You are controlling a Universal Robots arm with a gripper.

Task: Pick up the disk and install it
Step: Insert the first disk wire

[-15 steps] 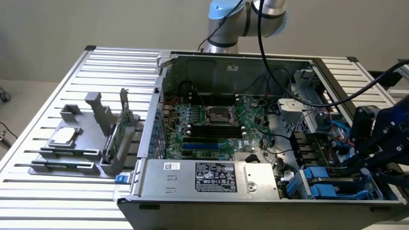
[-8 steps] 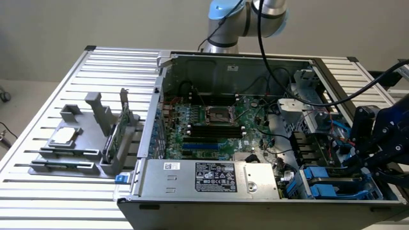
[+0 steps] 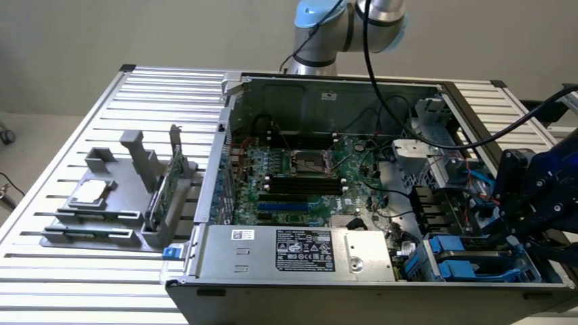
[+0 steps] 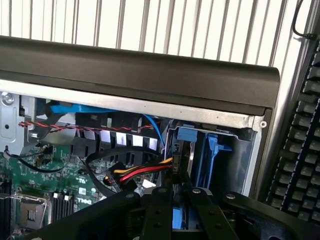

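A: Progress? Where is the disk (image 4: 181, 150)?
B: Standing on edge in the drive bay (image 4: 220, 155) at the computer case's (image 3: 271, 284) front corner, apparently partly seated, blue carrier showing.
A: Gripper (image 4: 175, 200)?
B: Narrowed, pinching the disk's near edge.
A: Obstructions?
B: Red-yellow power cables (image 4: 145, 172) just beside it; 1 blue data cable (image 4: 155, 131) near.

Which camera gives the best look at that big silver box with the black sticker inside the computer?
The exterior view. There the silver power supply box lies in full sight along the near edge of the open computer case, its black label facing up. The wrist view looks at another corner of the case, over blue drive carriers and coloured cables.
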